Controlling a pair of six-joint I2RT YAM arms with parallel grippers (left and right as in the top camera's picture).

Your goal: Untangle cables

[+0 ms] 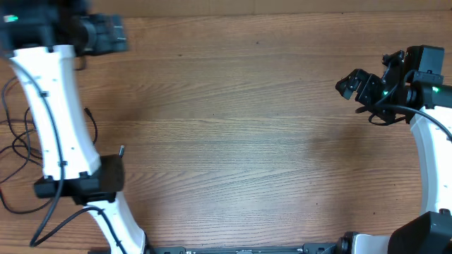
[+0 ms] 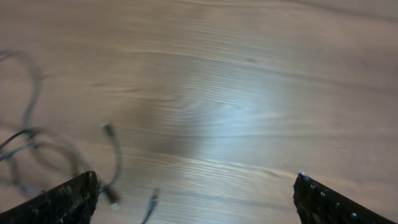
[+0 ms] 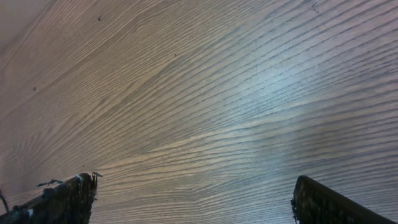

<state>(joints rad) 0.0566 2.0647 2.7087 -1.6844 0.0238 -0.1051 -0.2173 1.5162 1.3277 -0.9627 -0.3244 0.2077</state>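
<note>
Fingertips sit at both wrist views' bottom corners, jaws wide apart, holding nothing: left gripper (image 2: pixel 194 199), right gripper (image 3: pixel 193 200). Cables (image 1: pixel 14 144) lie looped at the table's (image 1: pixel 247 141) left edge, partly under the left arm (image 1: pixel 53 106). Likely left's pick; right is well apart.

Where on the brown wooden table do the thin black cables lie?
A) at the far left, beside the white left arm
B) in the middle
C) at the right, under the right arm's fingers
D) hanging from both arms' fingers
A: the thin black cables loop at the left edge of the brown wooden table, beside the white left arm; the right wrist view shows only wood.
</note>
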